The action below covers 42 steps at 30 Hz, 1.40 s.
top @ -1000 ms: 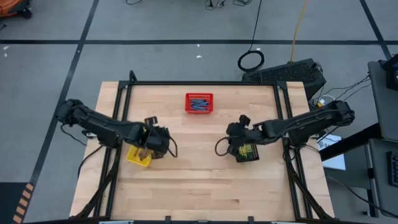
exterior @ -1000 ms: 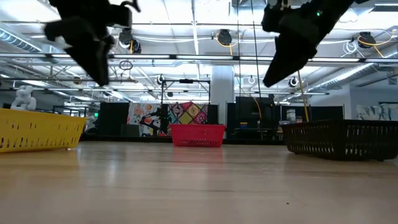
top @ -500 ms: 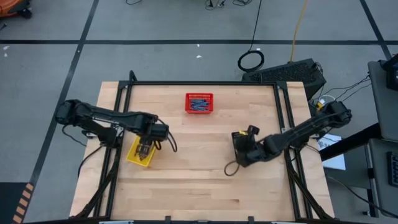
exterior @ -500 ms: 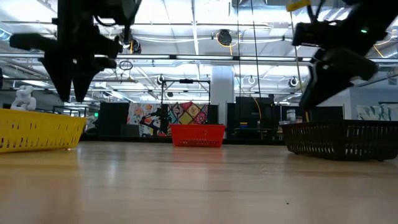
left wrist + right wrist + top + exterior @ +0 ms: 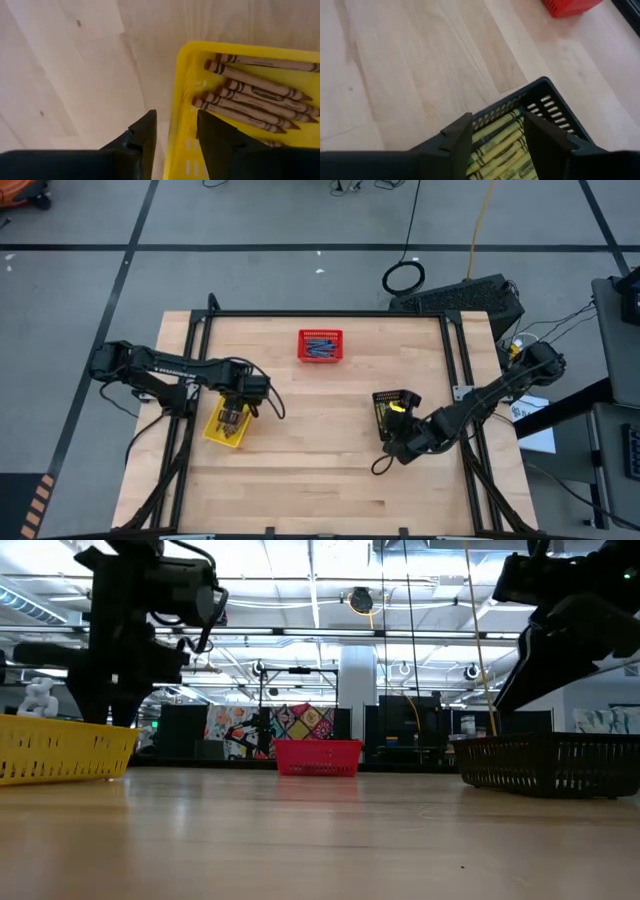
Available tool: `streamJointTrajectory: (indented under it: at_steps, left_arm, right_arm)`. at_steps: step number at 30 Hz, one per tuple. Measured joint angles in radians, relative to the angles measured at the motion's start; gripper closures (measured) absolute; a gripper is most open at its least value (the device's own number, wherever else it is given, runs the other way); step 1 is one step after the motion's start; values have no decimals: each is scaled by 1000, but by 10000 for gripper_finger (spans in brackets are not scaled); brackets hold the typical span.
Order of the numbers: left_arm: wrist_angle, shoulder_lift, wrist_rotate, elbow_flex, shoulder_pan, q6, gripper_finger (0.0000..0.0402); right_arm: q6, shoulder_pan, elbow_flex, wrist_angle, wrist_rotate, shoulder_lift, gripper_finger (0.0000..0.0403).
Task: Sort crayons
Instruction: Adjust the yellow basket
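The yellow basket (image 5: 213, 432) at the table's left holds several brown crayons (image 5: 250, 97). My left gripper (image 5: 232, 418) is open and points down over it; in the left wrist view (image 5: 176, 115) its fingers stand on either side of the basket's wall (image 5: 176, 95), and I cannot tell whether they touch it. The black basket (image 5: 392, 406) at the right holds yellow-green crayons (image 5: 500, 145). My right gripper (image 5: 402, 444) is open and empty on that basket's near side, above the table (image 5: 497, 116). The red basket (image 5: 320, 346) at the far middle holds blue crayons.
Bare wood lies between the three baskets and along the near edge (image 5: 320, 500). A black frame rail (image 5: 330, 314) runs along the table's far edge, with rails down both sides. A loose cable loops beside each wrist.
My left gripper has turned to point down and has dropped toward the yellow basket. My right gripper has drawn back from over the black basket toward the table's near edge, so the basket's yellow-green crayons show. The baskets have stayed in place.
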Motion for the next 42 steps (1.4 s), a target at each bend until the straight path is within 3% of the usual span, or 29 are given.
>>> streamJointTrajectory:
  at_steps: [6,13,31,38,42]
  left_arm:
    - [27,0,-24,-41,0,16,307]
    - [31,0,-25,-41,29,17,391]
    - [41,0,-7,-41,399,129,399]
    - [51,0,5,-41,438,173,396]
    - [71,0,-2,-41,437,188,361]
  right_arm:
    - [-11,16,0,9,0,-8,241]
    - [-37,16,0,12,25,-40,241]
    - [-56,16,1,48,26,-49,241]
    - [-54,16,1,48,26,-49,241]
    - [-53,16,1,49,26,-49,241]
